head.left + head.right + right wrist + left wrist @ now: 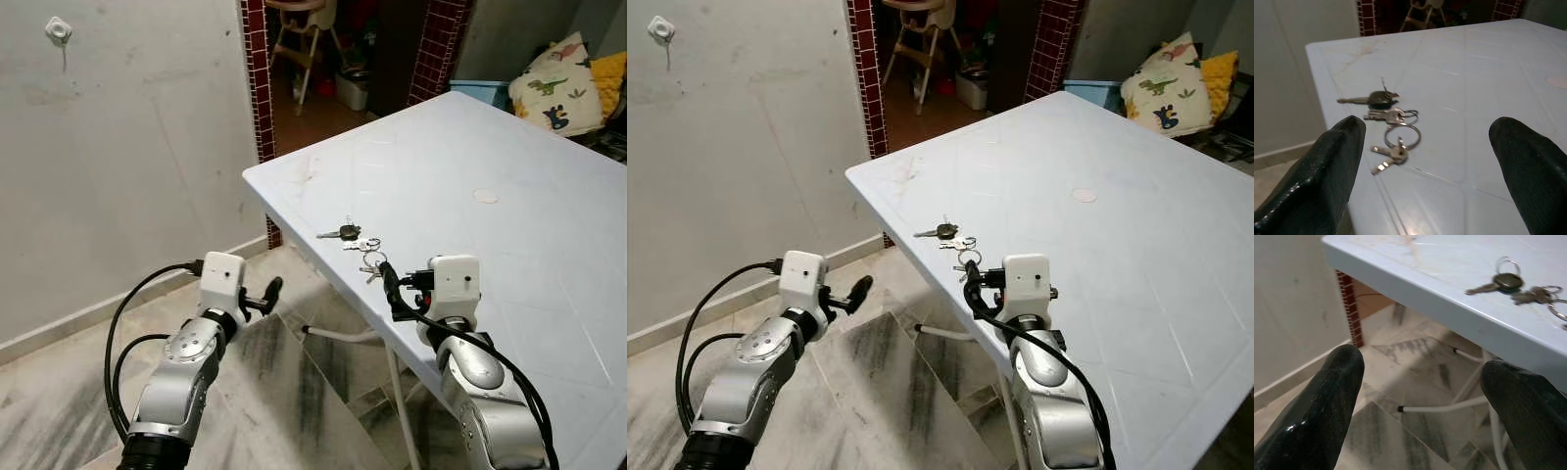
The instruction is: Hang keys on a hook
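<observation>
White table point(509, 147), keys point(359, 245) near edge, right gripper point(1425, 161) spread before them

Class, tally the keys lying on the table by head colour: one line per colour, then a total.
Black-headed keys: 1
Plain silver keys: 3, as far as the wrist view shows
Total on the table: 4

keys point(358, 245): silver bunch, one black-headed, on rings | flat near table point(509, 147) edge | hook point(58, 30): white, on wall
</observation>
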Tool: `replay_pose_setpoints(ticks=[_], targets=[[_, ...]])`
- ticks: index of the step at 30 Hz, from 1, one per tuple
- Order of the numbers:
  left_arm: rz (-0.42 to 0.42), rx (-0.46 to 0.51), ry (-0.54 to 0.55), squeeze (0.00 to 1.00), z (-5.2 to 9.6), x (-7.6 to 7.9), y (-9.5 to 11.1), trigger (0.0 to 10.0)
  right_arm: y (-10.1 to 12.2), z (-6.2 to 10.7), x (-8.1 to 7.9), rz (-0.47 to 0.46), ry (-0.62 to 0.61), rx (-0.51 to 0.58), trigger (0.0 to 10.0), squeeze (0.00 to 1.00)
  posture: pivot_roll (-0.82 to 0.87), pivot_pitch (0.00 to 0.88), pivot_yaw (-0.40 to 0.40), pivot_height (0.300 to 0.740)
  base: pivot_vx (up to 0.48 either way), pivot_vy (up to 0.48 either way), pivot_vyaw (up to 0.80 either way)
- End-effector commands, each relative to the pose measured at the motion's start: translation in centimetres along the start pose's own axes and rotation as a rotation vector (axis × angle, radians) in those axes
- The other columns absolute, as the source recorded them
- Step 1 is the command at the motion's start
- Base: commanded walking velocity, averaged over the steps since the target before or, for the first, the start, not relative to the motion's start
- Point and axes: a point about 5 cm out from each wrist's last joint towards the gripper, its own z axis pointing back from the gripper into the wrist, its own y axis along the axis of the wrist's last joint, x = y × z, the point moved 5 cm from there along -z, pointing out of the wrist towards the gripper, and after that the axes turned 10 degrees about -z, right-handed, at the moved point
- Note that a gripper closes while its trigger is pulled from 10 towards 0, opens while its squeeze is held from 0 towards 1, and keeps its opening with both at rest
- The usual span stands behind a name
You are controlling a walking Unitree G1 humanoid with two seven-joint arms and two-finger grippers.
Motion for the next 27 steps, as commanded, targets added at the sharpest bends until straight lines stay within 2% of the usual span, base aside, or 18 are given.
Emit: replay_pose_setpoints(ticks=[1,9,12,19,27], targets=[[-0.028,0.023,-0.033,0.00,0.3,0.4,1.0,10.0,-0.5,-0.3,-0.3,-0.012,0.009,-0.025,10.0,0.00,0.05,0.000,-0.024,0.740,0.000,0.000,0.00],[-0.039,0.020,-0.097,0.00,1.9,1.5,1.0,10.0,-2.3,-0.8,-1.0,-0.040,0.040,-0.117,10.0,0.00,0.10,0.000,-0.047,0.740,0.000,0.000,0.00],[-0.058,-0.001,-0.120,0.00,2.6,1.9,0.4,10.0,-2.7,-2.0,-0.6,-0.019,0.015,-0.145,10.0,0.00,0.11,0.000,-0.047,0.740,0.000,0.000,0.00],[-0.048,-0.011,-0.157,0.00,2.6,2.2,0.7,10.0,-2.4,-3.8,0.1,-0.007,-0.025,-0.133,10.0,0.00,0.11,0.000,-0.036,0.740,0.000,0.000,0.00],[-0.052,-0.014,-0.169,0.00,2.5,2.2,1.0,10.0,-3.9,-4.3,1.0,0.017,-0.075,-0.188,10.0,0.00,0.10,0.000,-0.031,0.740,0.000,0.000,0.00]])
